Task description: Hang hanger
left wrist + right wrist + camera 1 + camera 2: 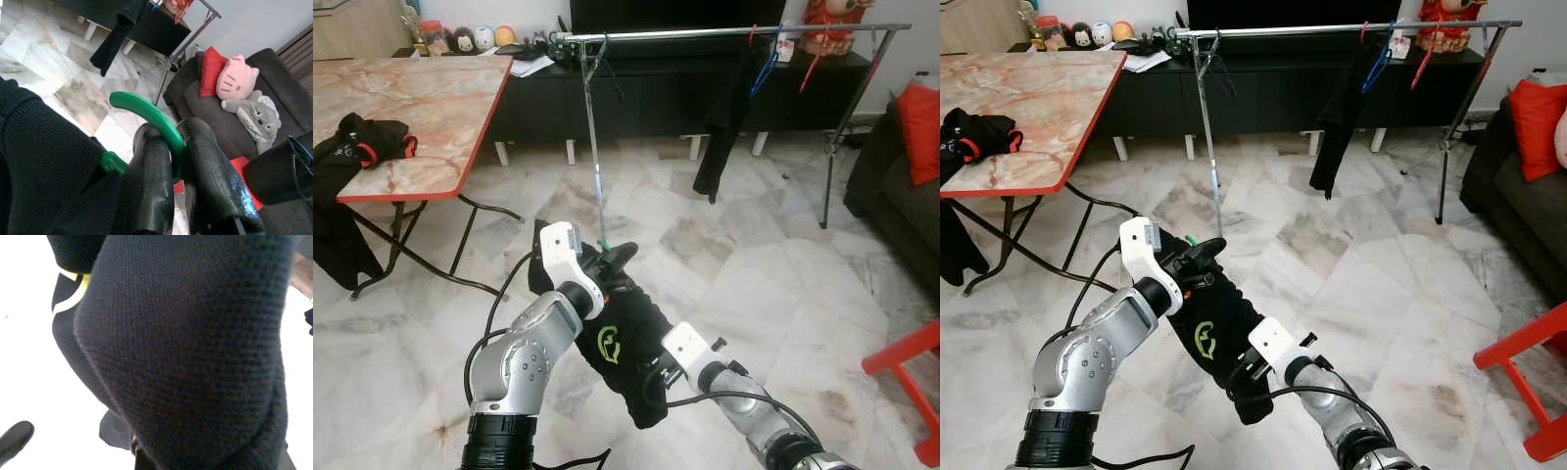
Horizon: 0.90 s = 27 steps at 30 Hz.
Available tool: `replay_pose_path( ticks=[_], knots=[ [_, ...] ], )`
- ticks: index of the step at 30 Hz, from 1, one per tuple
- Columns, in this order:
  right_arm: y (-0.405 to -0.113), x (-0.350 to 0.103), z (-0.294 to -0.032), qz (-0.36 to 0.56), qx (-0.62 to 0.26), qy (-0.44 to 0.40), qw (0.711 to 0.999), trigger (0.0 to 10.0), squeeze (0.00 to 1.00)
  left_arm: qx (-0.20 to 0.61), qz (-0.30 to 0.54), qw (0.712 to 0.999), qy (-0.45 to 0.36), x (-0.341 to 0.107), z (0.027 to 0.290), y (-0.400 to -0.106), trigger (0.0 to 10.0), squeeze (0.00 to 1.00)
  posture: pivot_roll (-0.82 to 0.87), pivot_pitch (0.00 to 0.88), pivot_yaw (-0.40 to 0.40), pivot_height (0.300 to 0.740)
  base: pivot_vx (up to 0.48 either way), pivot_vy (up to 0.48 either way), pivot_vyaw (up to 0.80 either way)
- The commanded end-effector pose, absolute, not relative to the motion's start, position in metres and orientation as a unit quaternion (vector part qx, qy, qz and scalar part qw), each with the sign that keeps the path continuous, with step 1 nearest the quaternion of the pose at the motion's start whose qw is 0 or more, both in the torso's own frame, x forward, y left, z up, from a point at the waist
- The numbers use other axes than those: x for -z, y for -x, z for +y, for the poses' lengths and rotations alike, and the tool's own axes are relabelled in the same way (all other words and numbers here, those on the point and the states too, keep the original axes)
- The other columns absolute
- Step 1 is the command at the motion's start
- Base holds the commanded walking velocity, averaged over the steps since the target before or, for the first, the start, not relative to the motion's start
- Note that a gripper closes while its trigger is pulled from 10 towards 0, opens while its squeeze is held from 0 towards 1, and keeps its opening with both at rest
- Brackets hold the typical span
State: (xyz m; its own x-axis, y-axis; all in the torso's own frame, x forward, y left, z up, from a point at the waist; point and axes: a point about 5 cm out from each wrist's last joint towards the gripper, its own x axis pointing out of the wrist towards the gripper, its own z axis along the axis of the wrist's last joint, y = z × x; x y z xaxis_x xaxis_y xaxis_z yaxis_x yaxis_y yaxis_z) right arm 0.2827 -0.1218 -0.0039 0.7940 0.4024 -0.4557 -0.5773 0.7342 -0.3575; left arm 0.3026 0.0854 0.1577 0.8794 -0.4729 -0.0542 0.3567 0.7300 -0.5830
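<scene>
My left gripper (612, 257) is shut on the hook of a green hanger (142, 110), low in front of me. A black knit garment (622, 343) with a green logo hangs from that hanger. My right gripper (656, 377) is pressed into the garment's lower part, and the knit cloth (186, 342) sits close against its camera. Across the room stands a metal clothes rack (734, 32). A black garment (724, 127), a blue hanger (766, 69) and a red hanger (811, 67) hang from its rail.
A marble-topped folding table (411, 108) with a black jacket (362, 142) stands to my left. A black TV console (636, 88) runs behind the rack. At the right are a dark sofa (876, 166) with a red cushion (920, 117) and a red chair (911, 362).
</scene>
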Motion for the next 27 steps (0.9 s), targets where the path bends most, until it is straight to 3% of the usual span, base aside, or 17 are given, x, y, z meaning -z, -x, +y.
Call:
replay_pose_path(
  ticks=[1, 9, 10, 11, 12, 13, 27],
  knots=[
    [-0.284, 0.001, -0.119, 0.165, -0.275, 0.252, 0.913, 10.0, 0.0, 0.222, 0.075, 0.926, 0.296, -0.168, 0.088, -0.307, 0.0, 0.0, 0.03, 0.0, -0.004, 0.74, 0.0, 0.0, 0.0],
    [-0.285, 0.0, -0.119, 0.165, -0.274, 0.252, 0.914, 10.0, 0.0, 0.229, 0.077, 0.925, 0.294, -0.169, 0.086, -0.307, 0.0, 0.0, 0.03, 0.0, -0.006, 0.74, 0.0, 0.0, 0.0],
    [-0.285, 0.001, -0.12, 0.168, -0.272, 0.247, 0.915, 10.0, 0.0, 0.215, 0.082, 0.927, 0.295, -0.166, 0.087, -0.308, 10.0, 0.0, 0.03, 0.0, -0.006, 0.74, 0.0, 0.0, 0.0],
    [-0.285, 0.001, -0.12, 0.169, -0.271, 0.245, 0.915, 10.0, 0.0, 0.212, 0.083, 0.928, 0.296, -0.165, 0.087, -0.308, 10.0, 0.0, 0.03, 0.0, -0.006, 0.74, 0.0, 0.0, 0.0],
    [-0.285, 0.001, -0.121, 0.169, -0.271, 0.244, 0.916, 10.0, 0.07, 0.211, 0.084, 0.928, 0.296, -0.165, 0.087, -0.308, 10.0, 0.0, 0.03, 0.0, -0.006, 0.74, 0.0, 0.0, 0.0],
    [-0.285, 0.001, -0.121, 0.168, -0.27, 0.244, 0.916, 10.0, 1.0, 0.211, 0.085, 0.928, 0.294, -0.165, 0.087, -0.308, 10.0, 0.0, 0.03, 0.0, -0.005, 0.74, 0.0, 0.0, 0.0],
    [-0.285, -0.007, -0.14, 0.139, -0.267, 0.257, 0.918, 10.0, 1.0, 0.153, 0.071, 0.939, 0.298, -0.168, 0.103, -0.318, 10.0, 0.0, 0.02, 0.005, -0.001, 0.74, 0.0, 0.0, 0.0]
  ],
)
